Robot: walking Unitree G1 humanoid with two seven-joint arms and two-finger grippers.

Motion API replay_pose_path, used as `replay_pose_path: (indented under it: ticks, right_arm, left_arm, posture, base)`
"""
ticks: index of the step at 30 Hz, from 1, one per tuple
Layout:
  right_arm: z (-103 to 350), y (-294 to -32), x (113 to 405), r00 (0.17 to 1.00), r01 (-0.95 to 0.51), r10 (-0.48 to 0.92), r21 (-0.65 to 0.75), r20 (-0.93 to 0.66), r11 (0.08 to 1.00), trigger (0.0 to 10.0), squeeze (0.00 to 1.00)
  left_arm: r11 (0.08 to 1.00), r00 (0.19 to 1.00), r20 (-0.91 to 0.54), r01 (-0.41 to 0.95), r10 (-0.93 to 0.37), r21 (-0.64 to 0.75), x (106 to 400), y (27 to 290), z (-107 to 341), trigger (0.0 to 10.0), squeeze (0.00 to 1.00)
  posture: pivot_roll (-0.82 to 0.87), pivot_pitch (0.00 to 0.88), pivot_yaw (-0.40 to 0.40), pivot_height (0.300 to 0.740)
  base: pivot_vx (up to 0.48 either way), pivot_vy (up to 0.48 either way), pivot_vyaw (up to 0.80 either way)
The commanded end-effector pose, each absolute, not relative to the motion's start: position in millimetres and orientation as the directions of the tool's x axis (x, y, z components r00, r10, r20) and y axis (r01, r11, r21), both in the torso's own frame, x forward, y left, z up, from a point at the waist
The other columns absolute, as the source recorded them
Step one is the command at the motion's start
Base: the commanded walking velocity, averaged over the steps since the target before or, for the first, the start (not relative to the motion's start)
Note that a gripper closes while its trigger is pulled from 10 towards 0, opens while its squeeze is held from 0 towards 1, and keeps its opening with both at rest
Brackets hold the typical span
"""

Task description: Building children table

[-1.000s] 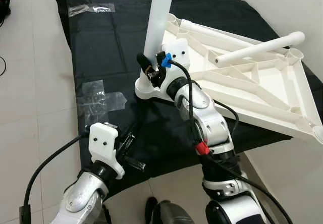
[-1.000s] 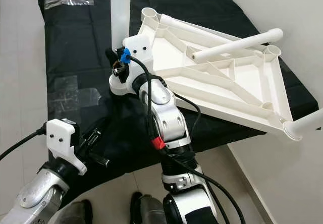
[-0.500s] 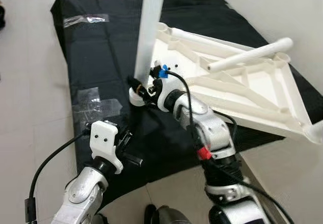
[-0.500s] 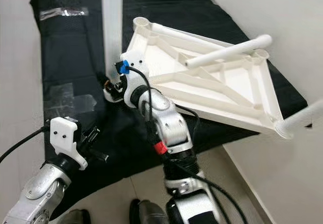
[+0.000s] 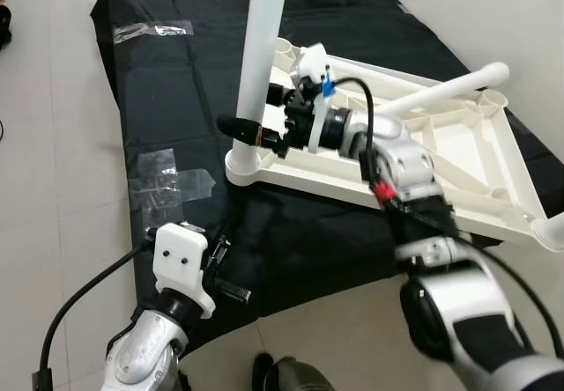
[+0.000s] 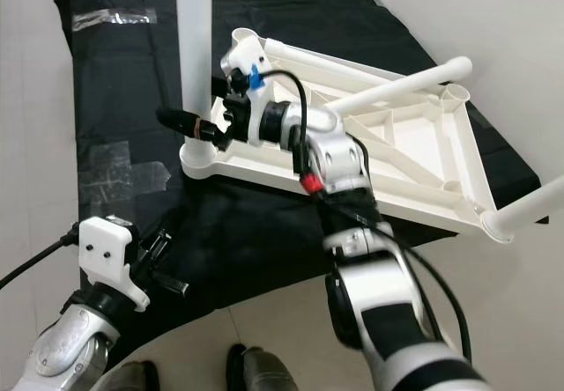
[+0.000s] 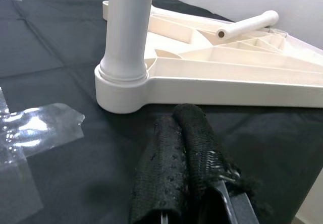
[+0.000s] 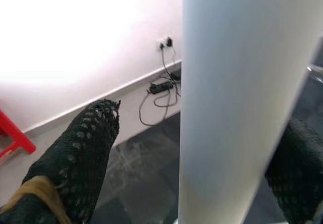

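White plastic tabletop (image 5: 458, 158) lies upside down on the black cloth (image 5: 167, 83), mid-frame. One leg (image 5: 262, 47) stands upright in its near-left corner socket, right gripper (image 5: 251, 131) with jaws spread around it. Left gripper (image 7: 176, 158), lower left, jaws pressed together, holding nothing.

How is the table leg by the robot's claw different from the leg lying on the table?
The upright leg stands in a corner socket of the upturned tabletop; the loose leg lies tilted across its ribs. The right claw straddles the upright leg with fingers apart; nothing touches the loose one. Both are white tubes.
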State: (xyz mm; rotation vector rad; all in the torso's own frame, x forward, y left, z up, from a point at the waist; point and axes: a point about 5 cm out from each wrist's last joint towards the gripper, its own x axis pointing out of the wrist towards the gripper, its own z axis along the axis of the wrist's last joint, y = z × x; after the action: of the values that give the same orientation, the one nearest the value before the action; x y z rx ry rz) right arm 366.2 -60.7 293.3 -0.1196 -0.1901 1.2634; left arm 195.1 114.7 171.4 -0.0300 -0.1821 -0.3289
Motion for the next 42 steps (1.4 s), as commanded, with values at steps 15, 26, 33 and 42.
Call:
replay_pose_path:
  ticks: [15,26,33,42]
  right_arm:
    - [322.3,-95.3,376.0,0.126,-0.959,0.991,-0.249,0.040,0.132,0.0,0.00]
    - [282.1,-122.0,374.8,0.381,-0.913,0.924,-0.157,-0.005,0.376,0.0,0.00]
    - [200.6,-89.8,340.5,0.909,-0.412,0.403,-0.075,-0.103,0.908,0.0,0.00]
    - [206.2,-29.4,336.7,0.738,-0.674,0.666,-0.072,-0.106,0.736,0.0,0.00]
  left_arm:
    - [0.969,0.947,0.204,0.237,-0.248,0.075,178.6,117.1,179.5,10.0,0.00]
    - [0.974,0.938,0.269,0.188,-0.216,0.128,175.3,109.5,187.3,10.0,0.00]
    - [0.967,0.921,0.312,0.188,-0.233,0.170,175.2,103.1,191.1,10.0,0.00]
    - [0.975,0.928,0.313,0.160,-0.201,0.151,188.3,109.5,183.9,10.0,0.00]
  posture:
    - [0.09,0.268,-0.189,0.740]
    - [0.03,0.266,-0.237,0.740]
    - [0.00,0.234,-0.260,0.740]
    - [0.02,0.156,-0.255,0.740]
  base:
    - [0.000,0.000,0.00]
    - [0.000,0.000,0.00]
    - [0.000,0.000,0.00]
    - [0.000,0.000,0.00]
